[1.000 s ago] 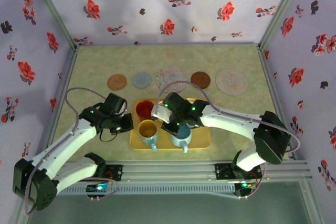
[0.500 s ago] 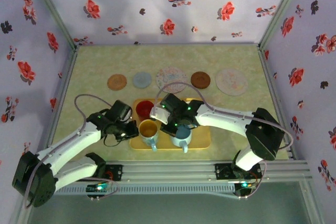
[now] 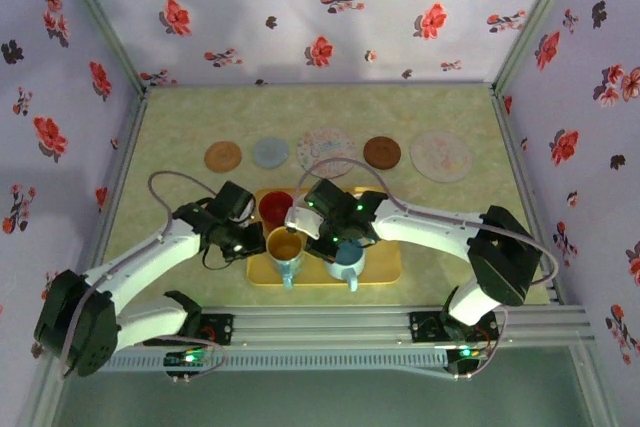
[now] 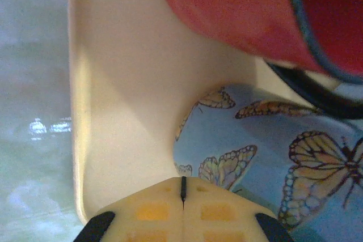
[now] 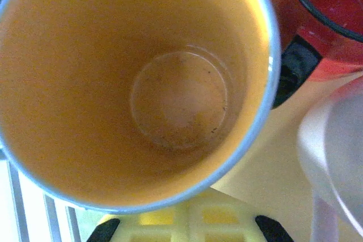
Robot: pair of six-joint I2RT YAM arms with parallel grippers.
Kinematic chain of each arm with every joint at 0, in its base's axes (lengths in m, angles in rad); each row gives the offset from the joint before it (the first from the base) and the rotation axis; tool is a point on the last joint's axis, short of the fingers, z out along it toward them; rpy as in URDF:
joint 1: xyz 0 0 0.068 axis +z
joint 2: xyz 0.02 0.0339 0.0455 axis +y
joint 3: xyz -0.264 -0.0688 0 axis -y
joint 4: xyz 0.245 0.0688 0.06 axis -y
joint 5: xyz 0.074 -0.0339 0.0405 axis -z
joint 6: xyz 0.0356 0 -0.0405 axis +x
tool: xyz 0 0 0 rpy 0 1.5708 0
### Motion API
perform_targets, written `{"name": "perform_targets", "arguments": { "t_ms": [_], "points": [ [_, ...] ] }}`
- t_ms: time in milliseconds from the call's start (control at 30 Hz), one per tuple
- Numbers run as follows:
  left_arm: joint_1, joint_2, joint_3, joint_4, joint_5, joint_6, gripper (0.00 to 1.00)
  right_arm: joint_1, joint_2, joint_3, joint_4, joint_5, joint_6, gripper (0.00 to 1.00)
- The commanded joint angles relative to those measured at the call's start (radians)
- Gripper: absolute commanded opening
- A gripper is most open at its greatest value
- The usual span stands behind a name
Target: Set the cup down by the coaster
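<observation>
showing the left gripper [image 4: 182,190] clenched, its two yellow pads meeting along a thin seam with nothing between them. the tips sit low over the cream floor of the tray [image 4: 113,111], just beside the blue wall of the butterfly cup [image 4: 272,157], and whether they touch it cannot be told. the red cup [image 4: 227,9] stands just beyond, close against the butterfly cup.

the right gripper [image 5: 186,215] is likewise closed on nothing. its pads lie at the near rim of the butterfly cup, and its camera looks straight down into the cup's empty orange interior. contact with the rim is possible but not resolvable.

from above, the butterfly cup stands upright at the front of the tray between the two grippers. the red cup is behind it and a teal cup [image 3: 347,259] is to its right. all three cups are on the tray.

well apart, across bare table [image 3: 180,127], lies a row of coasters: a brown coaster [image 3: 222,156], a grey-blue coaster [image 3: 270,152], a patterned coaster [image 3: 326,151], a dark brown coaster [image 3: 381,152] and a large pale coaster [image 3: 441,155]. none has a cup beside it.

progress, as a judgement: the task is at its start. no cup is grasped, lifted or carried. what remains is to open a gripper, take hold of a cup, probably the butterfly cup, lift it clear of its neighbours, carry it across and set it down next to a coaster.
</observation>
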Motion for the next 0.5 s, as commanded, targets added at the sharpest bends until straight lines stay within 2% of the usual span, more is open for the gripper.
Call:
{"name": "perform_targets", "arguments": {
  "t_ms": [0, 200, 467],
  "points": [
    [0.022, 0.029, 0.062, 0.010, 0.008, 0.058, 0.00, 0.011, -0.022, -0.006, -0.010, -0.055, -0.018, 0.00],
    [0.032, 0.059, 0.096, -0.021, 0.023, 0.094, 0.00, 0.007, -0.033, 0.006, -0.054, -0.022, -0.013, 0.00],
    [0.034, -0.007, 0.054, -0.065, 0.040, 0.075, 0.00, -0.028, -0.052, 0.017, -0.077, -0.013, 0.012, 0.00]
  ]
}}
